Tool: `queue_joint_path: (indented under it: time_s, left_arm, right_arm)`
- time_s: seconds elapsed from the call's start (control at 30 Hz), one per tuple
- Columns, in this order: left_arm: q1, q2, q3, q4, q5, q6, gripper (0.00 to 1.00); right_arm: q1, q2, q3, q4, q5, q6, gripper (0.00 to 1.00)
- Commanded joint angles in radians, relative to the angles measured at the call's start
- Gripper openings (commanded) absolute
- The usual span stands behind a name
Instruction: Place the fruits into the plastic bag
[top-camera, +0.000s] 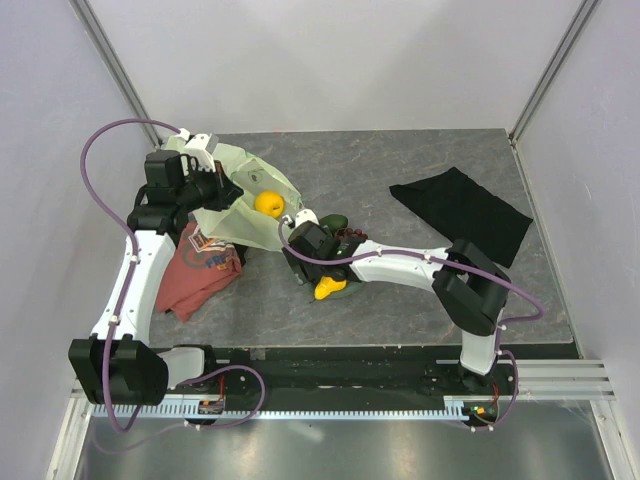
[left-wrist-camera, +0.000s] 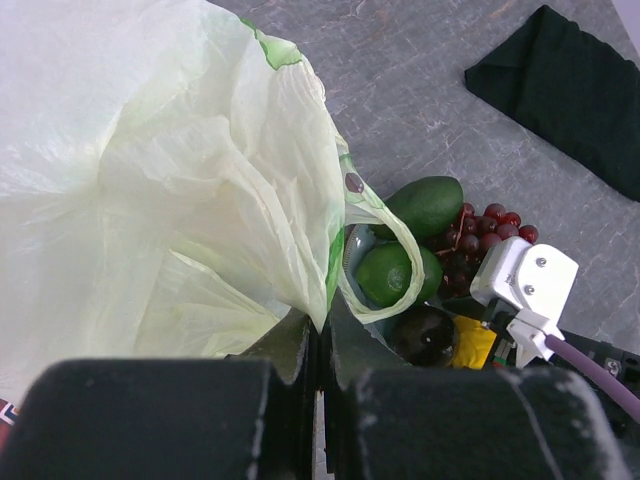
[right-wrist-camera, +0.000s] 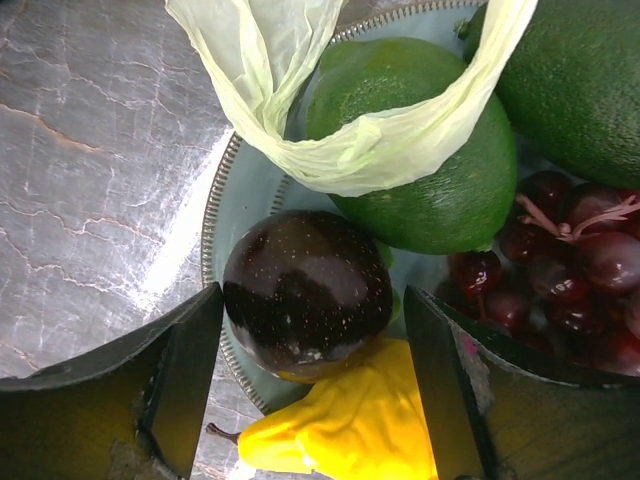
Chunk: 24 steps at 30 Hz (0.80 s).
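The pale green plastic bag (left-wrist-camera: 190, 170) hangs from my left gripper (left-wrist-camera: 322, 330), which is shut on its edge; seen from above, the plastic bag (top-camera: 255, 225) holds a yellow-orange round fruit (top-camera: 267, 203). My right gripper (right-wrist-camera: 312, 300) is open, low over the plate (right-wrist-camera: 225, 230), with its fingers either side of the dark plum (right-wrist-camera: 305, 285). The yellow pear (right-wrist-camera: 350, 430) lies just under the plum. One bag handle (right-wrist-camera: 370, 150) loops over a green round fruit (right-wrist-camera: 440, 190). A dark green oval fruit (right-wrist-camera: 580, 90) and red grapes (right-wrist-camera: 570, 270) share the plate.
A red printed T-shirt (top-camera: 200, 265) lies crumpled by the left arm. A black cloth (top-camera: 460, 212) is spread at the right of the grey table. Light walls and metal posts close in the back and sides.
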Motion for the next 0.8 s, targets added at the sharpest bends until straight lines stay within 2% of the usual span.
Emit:
queue_joint_path:
  time_s: [0.0, 0.13, 0.33, 0.5, 0.77]
  left_arm:
    - [0.006, -0.001, 0.004, 0.034, 0.013, -0.021, 0.02]
    - [0.006, -0.001, 0.001, 0.034, 0.012, -0.021, 0.01]
    - [0.006, 0.001, 0.002, 0.034, 0.012, -0.021, 0.02]
    - [0.006, -0.001, 0.001, 0.034, 0.012, -0.021, 0.02]
    - [0.006, -0.004, 0.004, 0.031, 0.002, -0.016, 0.02]
  right_arm:
    - [0.000, 0.022, 0.045, 0.020, 0.000, -0.005, 0.78]
    - [0.000, 0.027, 0.050, 0.018, -0.003, -0.008, 0.64]
    - [0.000, 0.013, 0.040, 0.018, -0.001, -0.011, 0.54]
    - [0.000, -0.006, 0.031, 0.021, -0.007, -0.014, 0.49]
    - [0.014, -0.153, -0.101, 0.181, -0.050, -0.061, 0.47]
